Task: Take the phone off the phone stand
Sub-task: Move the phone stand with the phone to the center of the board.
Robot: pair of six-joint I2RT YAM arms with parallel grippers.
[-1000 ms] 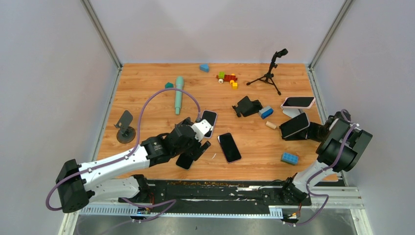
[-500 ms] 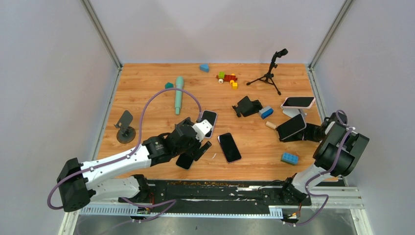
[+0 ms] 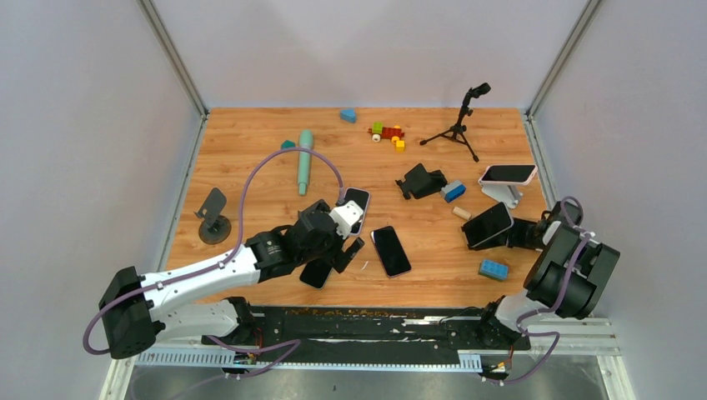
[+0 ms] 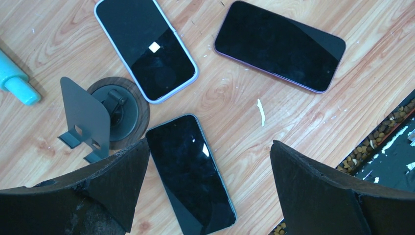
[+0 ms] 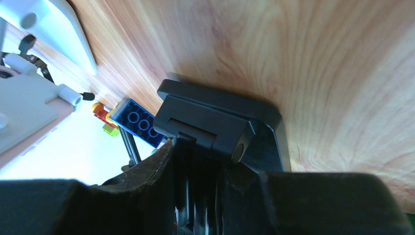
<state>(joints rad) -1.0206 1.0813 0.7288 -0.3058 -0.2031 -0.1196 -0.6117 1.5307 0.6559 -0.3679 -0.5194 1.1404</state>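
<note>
A dark phone leans on a black phone stand at the right of the table. My right gripper is shut on this stand from the right. In the right wrist view the stand's base and hinge sit on the wood and its upright runs between my fingers; the phone is hidden there. My left gripper is open, hovering over a dark phone lying flat. A pink phone rests on a white stand.
Two more phones lie flat by the left gripper, next to an empty round-base stand. Another empty stand, a folded black stand, a tripod, a teal tube and blue bricks are about.
My right gripper has moved left and toward the near edge, taking the black stand and its phone along. The left arm has barely moved.
</note>
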